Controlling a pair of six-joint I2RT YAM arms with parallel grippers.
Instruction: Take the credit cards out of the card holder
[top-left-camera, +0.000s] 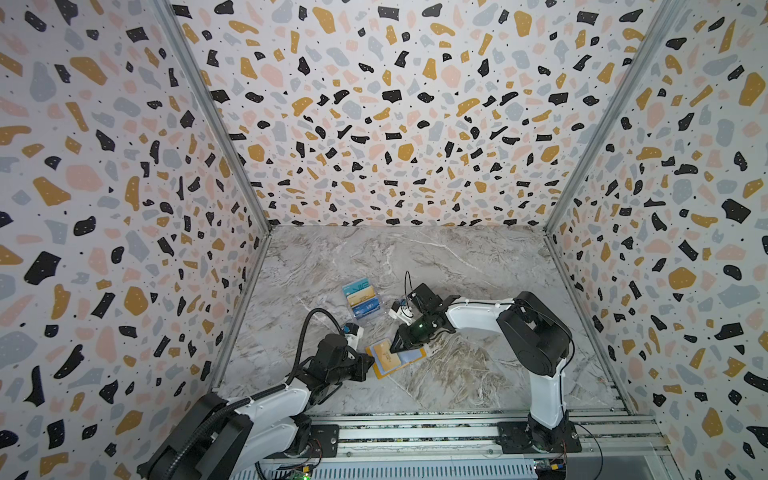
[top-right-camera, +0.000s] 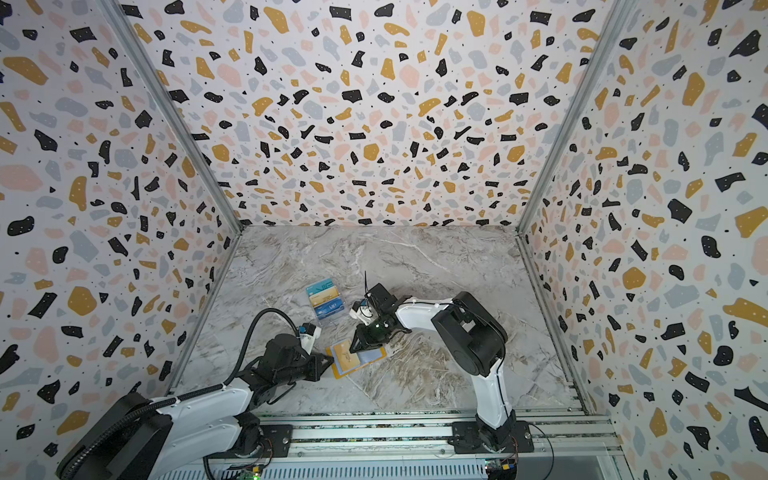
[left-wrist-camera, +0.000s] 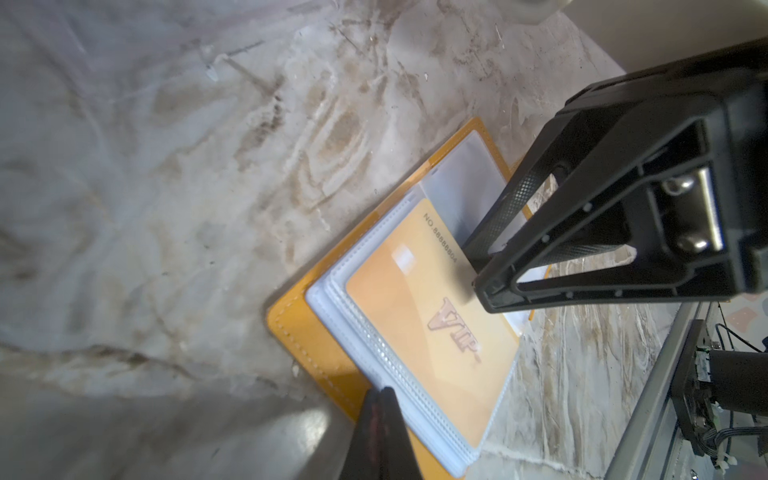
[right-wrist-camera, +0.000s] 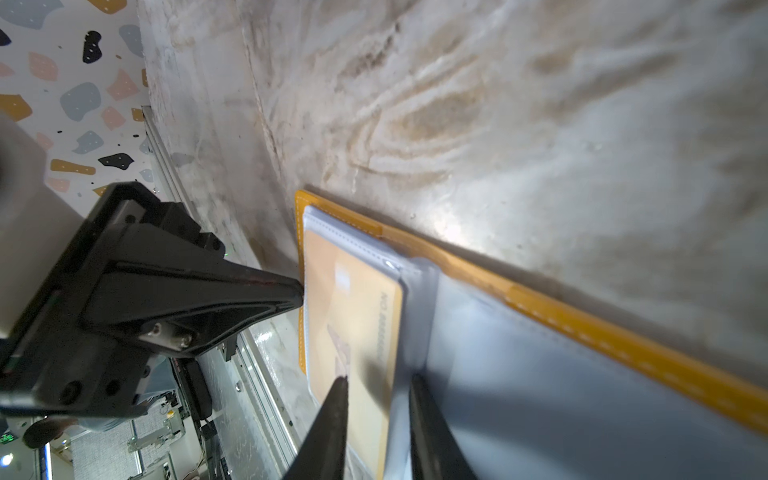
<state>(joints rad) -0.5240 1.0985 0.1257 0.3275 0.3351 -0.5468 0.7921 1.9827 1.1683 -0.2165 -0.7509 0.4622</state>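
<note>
Left wrist view: we see the card holder (left-wrist-camera: 303, 332) lying open on the tabletop (left-wrist-camera: 145, 187), with a beige-gold VIP card (left-wrist-camera: 436, 332) partly out of its clear sleeve (left-wrist-camera: 365, 332) at the lower right of the frame. The left gripper (left-wrist-camera: 380, 411) is clenched, its tip against the holder's orange edge. The right gripper (left-wrist-camera: 473, 270) has its jaws slightly parted, tips down on that card and the sleeve, pinching nothing we can make out. In both top views, three more credit cards (top-left-camera: 360, 301) (top-right-camera: 325, 298) lie overlapped below the middle of the frame, up and left of the holder.
</note>
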